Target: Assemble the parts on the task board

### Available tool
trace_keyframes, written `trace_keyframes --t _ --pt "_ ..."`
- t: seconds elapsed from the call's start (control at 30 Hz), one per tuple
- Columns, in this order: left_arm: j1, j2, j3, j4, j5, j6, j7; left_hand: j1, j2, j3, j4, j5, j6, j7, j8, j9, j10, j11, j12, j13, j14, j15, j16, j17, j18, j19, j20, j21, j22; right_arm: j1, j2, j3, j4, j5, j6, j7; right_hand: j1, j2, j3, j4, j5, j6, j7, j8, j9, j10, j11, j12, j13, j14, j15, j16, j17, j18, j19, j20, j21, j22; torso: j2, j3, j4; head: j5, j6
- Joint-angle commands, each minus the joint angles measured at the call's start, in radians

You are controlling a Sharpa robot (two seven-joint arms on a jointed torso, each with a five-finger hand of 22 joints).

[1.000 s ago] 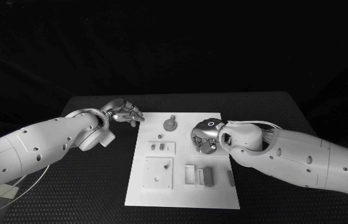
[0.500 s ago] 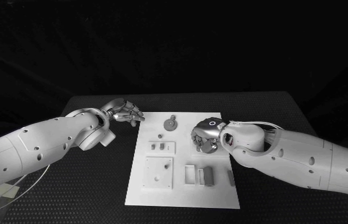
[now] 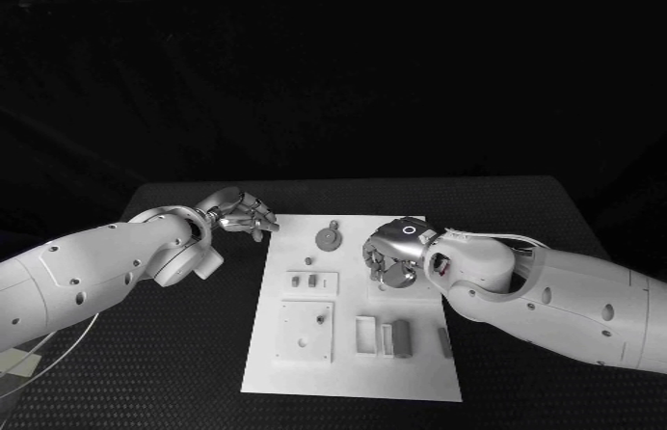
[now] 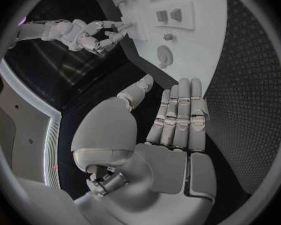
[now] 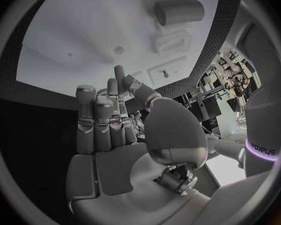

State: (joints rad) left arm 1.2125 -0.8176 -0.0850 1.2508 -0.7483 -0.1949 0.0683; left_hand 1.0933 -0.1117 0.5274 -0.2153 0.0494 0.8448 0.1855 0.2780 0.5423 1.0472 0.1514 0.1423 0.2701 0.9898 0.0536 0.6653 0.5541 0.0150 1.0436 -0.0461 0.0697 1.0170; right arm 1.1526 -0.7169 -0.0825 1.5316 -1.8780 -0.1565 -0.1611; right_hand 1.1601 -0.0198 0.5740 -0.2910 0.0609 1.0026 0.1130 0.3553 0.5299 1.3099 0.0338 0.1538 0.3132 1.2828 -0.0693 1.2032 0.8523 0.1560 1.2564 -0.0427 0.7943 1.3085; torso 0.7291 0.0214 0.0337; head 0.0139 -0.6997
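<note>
board: white task board [image 3: 417, 377] lies flat mid-table, long axis running away from the robot; prob. centred so both arms reach it equally.
table: black table [image 3: 167, 353], textured surface; carries the board only, as far as seen.
parts, far end: round disc w/ tab [image 3: 328, 237] near the board's far edge, lying flat; judged not yet mounted.
parts, mid: two small pieces [image 3: 311, 281] side by side in a framed recess, left half of board.
parts, near end: square plate [image 3: 305, 332] on the near-left; open white trays and a grey cylinder on its side just to its right; thin strip [image 3: 443, 341] near the right edge. Layout looks like a staging tray, each piece in its own seat for easy pick-up.
R hand: right hand [image 3: 392, 259] over the board's right-centre, fingers curled downward toward the surface. Whether it holds a piece: cannot tell, fingertips hidden in head view; wrist view [image 5: 109, 130] shows fingers partly bent w/ nothing plainly between them. Pose reads as working a part at that spot.
L hand: left hand [image 3: 239, 214] off the board, just beside its far-left corner, above the table. Wrist view [image 4: 172, 120] shows fingers straight and together, palm bare, holding nothing. Judged parked clear so as not to block the R arm.
step: early in assembly; most pieces sit loose in their seats.
risk: R arm covers the work spot from the head cam; grasp hard to verify.
</note>
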Motion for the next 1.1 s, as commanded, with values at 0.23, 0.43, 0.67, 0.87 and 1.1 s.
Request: trace_keyframes --t 0.23,0.43,0.67,0.87,1.1 --pt "0.001 0.003 0.001 -0.002 0.001 0.01 0.007 -0.007 0.004 0.0 0.007 0.002 -0.002 -0.001 0.001 -0.001 -0.009 0.0 0.004 -0.002 0.006 0.0 -0.007 0.002 0.019 0.005 0.001 0.001 -0.001 -0.002 0.028 0.0 0.05 0.001 -0.047 0.005 0.007 0.002 0.001 -0.001 0.003 0.007 0.002 0.008 0.029 0.009 0.001 0.005 0.002 0.002 -0.007 0.002 0.002 0.106 0.006 0.0 0.006 0.022 0.001 -0.0009 -0.0001 0.029 -0.006" --pt "0.001 0.006 0.001 -0.001 0.001 0.008 0.007 -0.007 0.004 -0.001 0.007 0.002 -0.002 -0.001 0.001 -0.001 -0.009 0.0 0.004 -0.002 0.006 0.0 -0.008 0.003 0.019 0.005 0.001 0.001 -0.001 -0.003 0.071 0.0 0.078 0.026 -0.033 0.014 0.007 0.002 0.001 -0.001 0.003 0.007 0.002 0.008 0.029 0.009 0.001 0.005 0.003 0.002 -0.008 0.002 0.002 0.106 0.006 0.0 0.007 0.022 0.0 -0.0013 -0.001 0.043 -0.008" --pt "0.001 0.012 0.001 -0.003 0.001 0.003 0.007 -0.007 0.003 -0.001 0.007 0.002 -0.003 -0.001 0.001 -0.001 -0.009 0.0 0.004 -0.002 0.006 0.0 -0.009 0.004 0.019 0.005 0.001 0.001 -0.001 -0.003 0.128 0.0 0.08 0.053 -0.014 0.026 0.007 0.003 0.002 -0.001 0.003 0.007 0.002 0.007 0.03 0.009 0.001 0.004 0.004 0.002 -0.008 0.002 0.002 0.106 0.006 0.0 0.007 0.022 0.001 -0.0028 0.0047 0.062 -0.01" --pt "0.002 0.015 0.001 -0.004 0.002 -0.001 0.005 -0.007 0.003 -0.001 0.007 0.002 -0.003 -0.001 0.001 -0.001 -0.009 0.0 0.004 -0.002 0.006 0.0 -0.009 0.005 0.019 0.005 0.001 0.001 -0.002 -0.012 0.195 -0.005 0.072 0.053 -0.001 0.032 0.007 0.005 0.003 -0.001 0.003 0.005 0.003 0.006 0.03 0.008 0.0 0.003 0.005 0.001 -0.008 0.002 0.002 0.106 0.005 -0.001 0.007 0.021 0.001 -0.0036 0.0016 0.082 -0.015" --pt "0.003 0.021 0.001 -0.005 0.002 0.002 -0.001 -0.007 0.005 -0.001 0.008 0.002 -0.003 -0.001 0.001 -0.001 -0.009 0.0 0.004 -0.002 0.006 0.001 -0.01 0.006 0.019 0.005 0.002 0.001 -0.002 -0.019 0.237 -0.034 0.046 0.053 0.008 0.032 0.007 0.006 0.003 -0.001 0.003 0.004 0.003 0.006 0.031 0.008 0.0 0.003 0.006 0.0 -0.008 0.001 0.002 0.106 0.005 -0.001 0.007 0.021 0.001 -0.0034 0.0043 0.095 -0.021"
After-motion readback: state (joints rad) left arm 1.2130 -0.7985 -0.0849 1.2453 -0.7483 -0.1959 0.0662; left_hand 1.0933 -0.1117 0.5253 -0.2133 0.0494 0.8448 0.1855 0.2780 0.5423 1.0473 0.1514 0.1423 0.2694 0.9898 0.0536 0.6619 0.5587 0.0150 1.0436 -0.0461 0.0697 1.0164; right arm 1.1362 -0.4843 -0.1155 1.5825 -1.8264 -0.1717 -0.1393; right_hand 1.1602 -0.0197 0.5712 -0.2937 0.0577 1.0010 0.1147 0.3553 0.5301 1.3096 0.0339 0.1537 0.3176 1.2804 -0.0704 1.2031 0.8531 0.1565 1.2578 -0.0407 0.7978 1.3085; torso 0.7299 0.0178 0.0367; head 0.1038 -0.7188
